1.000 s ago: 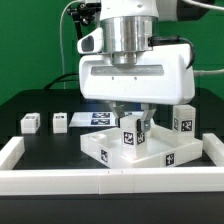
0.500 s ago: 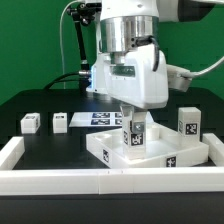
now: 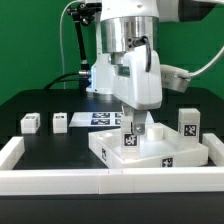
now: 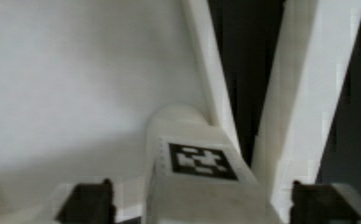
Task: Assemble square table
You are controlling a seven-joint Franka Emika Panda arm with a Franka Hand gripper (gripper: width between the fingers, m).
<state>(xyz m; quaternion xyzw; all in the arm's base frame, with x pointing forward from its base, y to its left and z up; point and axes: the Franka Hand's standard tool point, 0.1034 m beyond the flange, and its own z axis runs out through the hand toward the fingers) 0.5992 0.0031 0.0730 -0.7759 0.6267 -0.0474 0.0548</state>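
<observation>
Square table [image 3: 185, 150] tray holds an upright leg post [image 3: 130, 136] (fingers [image 4: 95, 200] apart, flanking it).

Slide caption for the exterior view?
Open fingers straddle an upright leg post on the square tabletop; second post stands at a corner.

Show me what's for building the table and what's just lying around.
For the job: large white plastic square slab; white tagged leg post under the gripper; second leg post at the slab's corner; two loose white leg posts.
Lying about: flat white marker board; long low white wall.
</observation>
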